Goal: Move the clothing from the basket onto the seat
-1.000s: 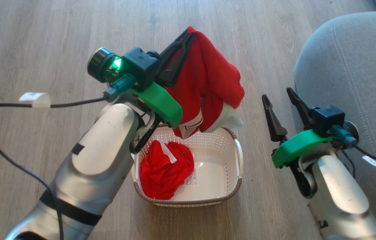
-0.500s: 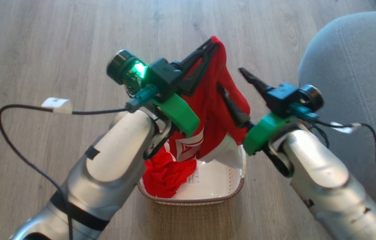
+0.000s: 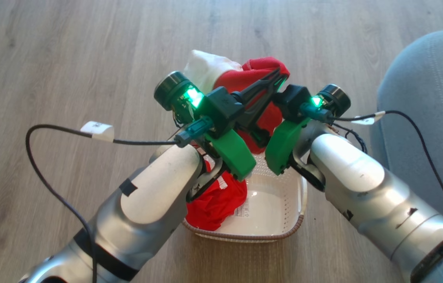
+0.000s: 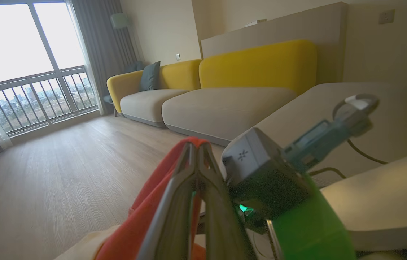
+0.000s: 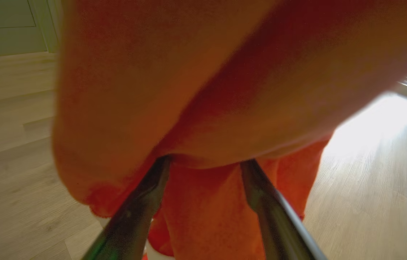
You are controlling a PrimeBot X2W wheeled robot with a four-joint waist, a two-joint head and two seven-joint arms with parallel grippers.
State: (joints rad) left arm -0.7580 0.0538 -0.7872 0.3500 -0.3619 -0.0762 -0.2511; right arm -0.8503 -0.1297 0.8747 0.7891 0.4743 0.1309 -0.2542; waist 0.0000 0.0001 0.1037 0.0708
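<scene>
The clothing point(image 3: 255, 72) consists of two red pieces.

1. Raised garment point(image 3: 268, 114). You find it lifted above the far edge of the basket point(image 3: 245, 237), hanging between the two wrists. A white patch point(image 3: 205, 67) of it bunches at the top, on the robot's left.
2. Second garment point(image 3: 215, 202). You find it crumpled inside the basket, against the left wall toward the near-left corner. The label point(image 3: 241, 210) on the basket's base shows just beside it, on its right.

Left gripper point(image 3: 280, 76): the jaws are closed on the raised garment. In the left wrist view you see both fingers point(image 4: 169, 202) meet at their tips with red fabric clamped between them and trailing down on the left.

Right gripper point(image 5: 205, 164): the jaws stand wide apart. In the right wrist view you see the two fingers point(image 5: 138, 206) spread, with the raised garment draped over their tips and hanging in the gap between them. The jaws do not pinch the fabric.

The basket stands on the wood floor point(image 3: 68, 59), between the two forearms. The seat point(image 3: 429, 98) lies to the right of the basket's right side, apart from it, at the robot's right. Check the left wrist view for a yellow-backed sofa point(image 4: 225, 83) across the room.
</scene>
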